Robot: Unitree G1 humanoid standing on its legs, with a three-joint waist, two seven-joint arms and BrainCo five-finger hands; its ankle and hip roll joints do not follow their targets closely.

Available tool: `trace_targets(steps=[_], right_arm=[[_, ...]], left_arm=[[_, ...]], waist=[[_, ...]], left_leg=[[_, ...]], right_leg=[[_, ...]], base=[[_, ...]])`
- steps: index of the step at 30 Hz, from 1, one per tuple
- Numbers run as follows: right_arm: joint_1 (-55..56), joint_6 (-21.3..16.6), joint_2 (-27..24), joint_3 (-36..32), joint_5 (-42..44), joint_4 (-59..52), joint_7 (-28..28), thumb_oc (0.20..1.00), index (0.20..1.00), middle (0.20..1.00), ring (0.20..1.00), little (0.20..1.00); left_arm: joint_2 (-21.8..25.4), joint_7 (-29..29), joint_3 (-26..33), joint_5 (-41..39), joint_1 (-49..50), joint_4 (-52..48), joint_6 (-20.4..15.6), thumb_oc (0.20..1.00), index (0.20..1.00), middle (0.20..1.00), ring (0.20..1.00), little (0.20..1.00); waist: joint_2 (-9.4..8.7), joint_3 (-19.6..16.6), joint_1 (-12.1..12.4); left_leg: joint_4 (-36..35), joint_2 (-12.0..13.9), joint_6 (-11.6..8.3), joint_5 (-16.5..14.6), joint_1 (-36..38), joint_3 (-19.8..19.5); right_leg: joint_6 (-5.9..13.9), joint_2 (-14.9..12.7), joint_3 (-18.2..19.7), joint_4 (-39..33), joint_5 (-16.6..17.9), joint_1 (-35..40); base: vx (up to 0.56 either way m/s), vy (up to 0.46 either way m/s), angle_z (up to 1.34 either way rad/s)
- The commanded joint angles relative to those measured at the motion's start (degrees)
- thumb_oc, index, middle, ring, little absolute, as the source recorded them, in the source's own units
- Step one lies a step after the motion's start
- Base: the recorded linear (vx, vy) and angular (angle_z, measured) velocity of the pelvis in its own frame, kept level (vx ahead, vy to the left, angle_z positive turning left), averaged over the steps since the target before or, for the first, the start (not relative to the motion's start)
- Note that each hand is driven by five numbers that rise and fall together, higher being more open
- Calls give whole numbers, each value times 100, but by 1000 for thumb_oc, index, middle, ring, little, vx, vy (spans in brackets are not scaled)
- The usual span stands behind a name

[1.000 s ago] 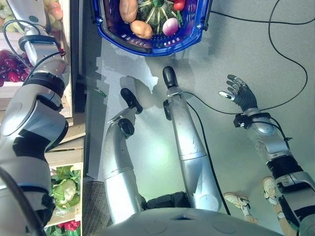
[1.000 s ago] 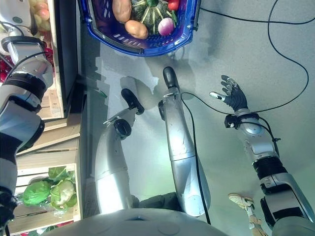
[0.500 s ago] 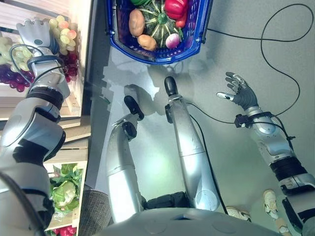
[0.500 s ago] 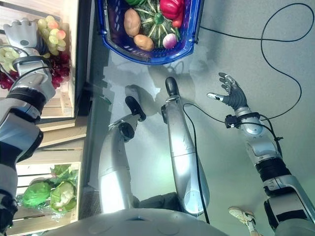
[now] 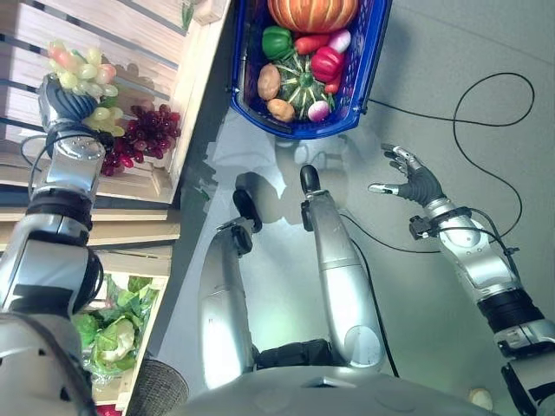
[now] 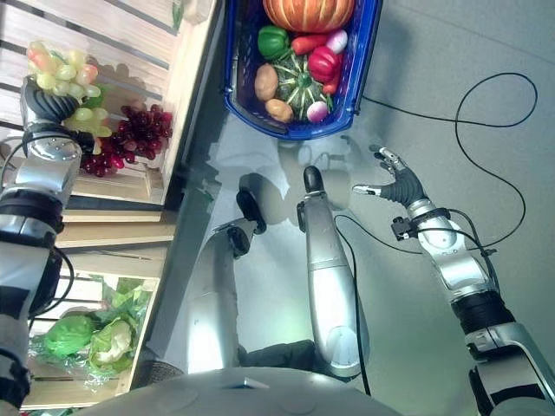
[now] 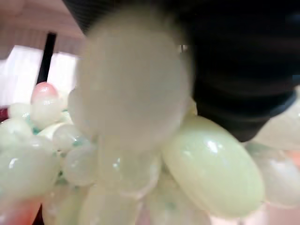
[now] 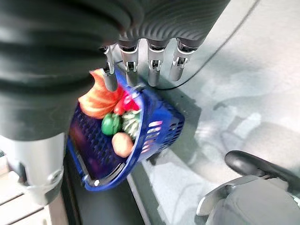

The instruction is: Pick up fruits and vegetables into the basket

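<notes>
The left robot hand (image 5: pixel 66 102), its fingers hidden among the green grapes (image 5: pixel 80 71) on the wooden shelf (image 5: pixel 130 52), grip unreadable, has the blue basket (image 5: pixel 368 65) toward three o'clock, while the right robot hand (image 5: pixel 414 180) hangs spread below it.

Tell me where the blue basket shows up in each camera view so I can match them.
Left eye view: blue basket at top centre, on the floor.
Right eye view: top centre.
Left wrist view: not in it.
Right wrist view: past the right hand, fingers straight.
Shared landmark: the orange pumpkin inside.
</notes>
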Motion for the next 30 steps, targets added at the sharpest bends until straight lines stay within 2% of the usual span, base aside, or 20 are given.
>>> trace_targets(steps=[1,2,3,8,10,13,14,18,21,25,30], right_arm=[[242,25,96,-62,-477,-561,-3,1000,1000,1000,1000,1000],[223,57,97,-42,-583,-589,7,1000,1000,1000,1000,1000],[160,107,91,27,-919,-681,-44,1000,1000,1000,1000,1000],[-375,474,72,360,-1273,-875,24,1000,1000,1000,1000,1000],[-840,546,194,632,-1472,-954,-24,1000,1000,1000,1000,1000],[-1435,758,404,980,-1745,-1014,-228,1000,1000,1000,1000,1000],[-1728,937,494,1099,-1786,-1060,-308,1000,1000,1000,1000,1000],[-2436,1319,836,1476,-1804,-1002,-573,1000,1000,1000,1000,1000],[-2896,1580,1173,1772,-1739,-902,-894,1000,1000,1000,1000,1000],[-3109,1714,1422,1901,-1603,-823,-1309,1000,1000,1000,1000,1000],[-3238,1637,1686,1969,-1375,-665,-1901,1000,1000,1000,1000,1000]], left_arm=[[164,92,501,-440,410,-663,-744,200,200,200,200,200],[134,80,517,-475,457,-765,-818,200,200,200,200,200],[55,52,560,-403,586,-1100,-1181,200,200,200,200,200],[-130,-109,605,-367,784,-2101,-1564,200,200,200,200,200],[-264,-422,612,-446,846,-2531,-1825,200,200,200,200,200],[-425,-832,586,-661,899,-2991,-1992,200,200,200,200,200],[-526,-1004,561,-756,854,-3171,-2082,200,200,200,200,200],[-859,-1577,471,-1033,847,-3716,-2283,200,200,200,200,200],[-1128,-1938,258,-1146,743,-4208,-2290,200,200,200,200,200],[-1295,-2072,74,-1166,636,-4506,-2225,200,200,200,200,200],[-1440,-2091,-173,-930,495,-4737,-2248,200,200,200,200,200]], waist=[[-64,-240,94],[-65,-240,110],[-69,-240,170],[-60,-240,368],[-65,-240,482],[-57,-240,593],[-47,-240,645],[2,-240,816],[40,-240,950],[43,-240,1023],[36,-240,1080]], left_leg=[[-357,-311,200,-310,348,375],[-364,-314,205,-313,365,370],[-384,-329,223,-324,420,349],[-421,-406,266,-369,618,260],[-398,-433,288,-392,692,212],[-380,-497,309,-416,767,134],[-445,-501,349,-241,688,166],[-493,-582,389,-230,805,90],[-506,-655,418,-250,874,18],[-531,-701,445,-262,922,-33],[-564,-733,476,-280,958,-61]], right_leg=[[306,116,-132,-312,-209,397],[308,113,-141,-319,-209,419],[311,100,-173,-336,-210,487],[297,60,-251,-414,-231,761],[286,31,-301,-410,-245,878],[271,25,-335,-407,-259,979],[223,6,-379,-489,-91,911],[192,-41,-450,-545,-94,1058],[178,-88,-524,-561,-109,1147],[173,-103,-567,-592,-112,1208],[185,-117,-614,-638,-101,1251]], base=[[3,-20,8],[-6,-26,9],[-5,-27,9],[2,-47,9],[10,-66,20],[-17,-43,11],[-81,-41,6],[-24,-30,6],[-13,-39,4],[-13,-35,11],[-11,-31,3]])
